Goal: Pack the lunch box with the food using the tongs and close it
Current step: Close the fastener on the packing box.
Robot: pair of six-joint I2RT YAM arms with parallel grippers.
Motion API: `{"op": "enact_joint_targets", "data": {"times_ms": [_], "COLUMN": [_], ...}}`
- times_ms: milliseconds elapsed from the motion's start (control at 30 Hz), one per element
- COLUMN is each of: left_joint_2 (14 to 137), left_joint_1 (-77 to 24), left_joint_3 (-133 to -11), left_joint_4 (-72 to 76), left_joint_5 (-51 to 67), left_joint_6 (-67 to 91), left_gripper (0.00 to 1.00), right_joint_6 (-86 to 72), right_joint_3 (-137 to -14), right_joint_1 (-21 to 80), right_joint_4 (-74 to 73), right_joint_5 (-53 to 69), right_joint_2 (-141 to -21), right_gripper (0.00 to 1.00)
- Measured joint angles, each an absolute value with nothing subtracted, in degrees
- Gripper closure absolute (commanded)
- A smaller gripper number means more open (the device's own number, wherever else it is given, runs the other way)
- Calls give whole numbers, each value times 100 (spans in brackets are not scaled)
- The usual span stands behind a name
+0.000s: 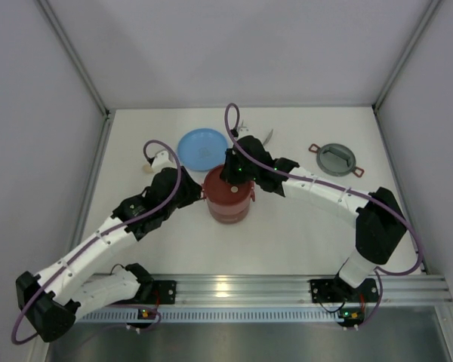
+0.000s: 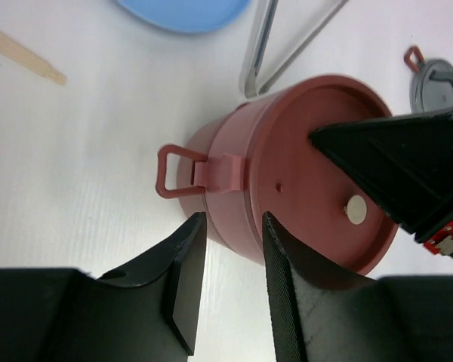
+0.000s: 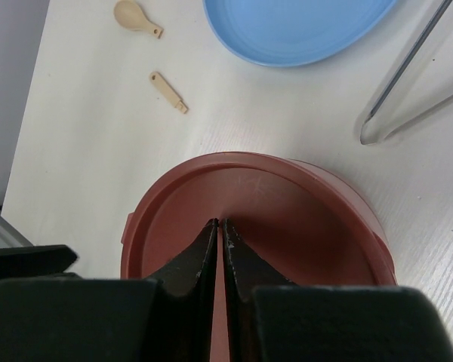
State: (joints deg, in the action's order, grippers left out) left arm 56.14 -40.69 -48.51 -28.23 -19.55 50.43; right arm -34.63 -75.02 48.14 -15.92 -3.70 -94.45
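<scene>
Tongs [image 3: 371, 130] lie spread, unheld, at one o'clock of the lunch box [image 1: 228, 207]; my closed right gripper [image 3: 220, 226] pressing its lid [image 3: 287, 219] off-centre could tip it.

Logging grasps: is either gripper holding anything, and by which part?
Nothing looks held. The right gripper is shut, tips on the lunch box; the left gripper is open beside the box's clasp, clamping nothing.

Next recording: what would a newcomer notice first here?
The dusty-red lunch box stands stacked at mid-table with both arms meeting on it: the right pincer shut, tips over its flat lid, the left pincer open at its side. The grey top lid lies off at the far right, not on; blue plate and tongs sit behind.
</scene>
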Motion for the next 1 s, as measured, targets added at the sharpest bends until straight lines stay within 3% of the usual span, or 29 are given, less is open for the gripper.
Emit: {"op": "enact_joint_targets", "data": {"times_ms": [200, 433, 633, 1000], "left_joint_2": [5529, 5870, 6340, 7238], "left_joint_1": [-4058, -3747, -3339, -3269], "left_joint_3": [-5400, -5269, -4823, -4733], "left_joint_4": [-3343, -3614, -3489, -2766], "left_joint_5": [-2606, -2875, -2512, -1979], "left_joint_6": [4941, 4989, 4941, 4797], "left_gripper": [58, 81, 91, 94], "right_joint_6": [-3461, -3459, -3457, -3454], "right_joint_3": [-7500, -7500, -7500, -7465], "right_joint_1": [4814, 4814, 4814, 4812], "right_joint_4": [-1592, -1594, -1597, -1564], "right_joint_5": [-370, -373, -375, -375], "right_joint_2": [-9445, -9445, -9445, -9435], "right_gripper": [95, 95, 95, 96]}}
